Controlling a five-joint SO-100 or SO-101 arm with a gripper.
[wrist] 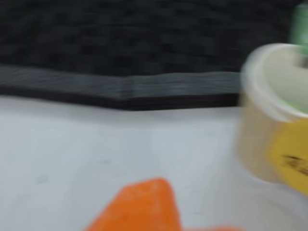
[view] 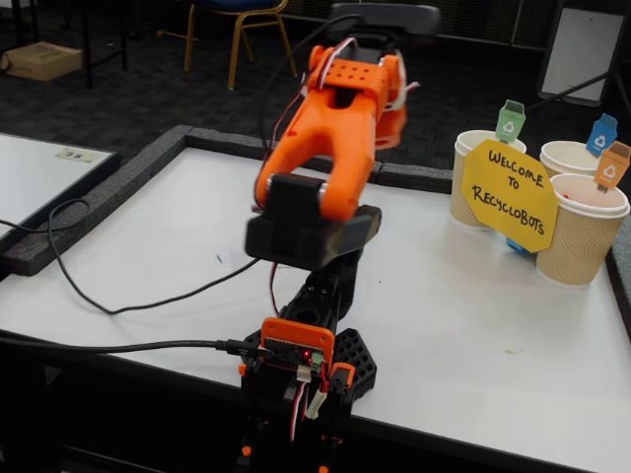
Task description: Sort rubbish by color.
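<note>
No rubbish shows in either view. In the fixed view my orange arm is raised over the white table [view: 473, 325], and the gripper [view: 392, 110] points toward the back edge, mostly hidden behind the arm. The blurred wrist view shows only one orange finger [wrist: 139, 207] at the bottom edge, over bare table. To its right stands a paper cup [wrist: 269, 120] with a green tag. The frames do not show how the jaws stand or whether anything is held.
Three paper cups stand at the right rear: green-tagged [view: 475, 177], blue-tagged [view: 570, 156], orange-tagged [view: 582, 232], behind a yellow sign [view: 510, 192]. A black foam border [view: 148, 168] rims the table. A black cable [view: 128, 305] runs to the arm's base [view: 301, 365].
</note>
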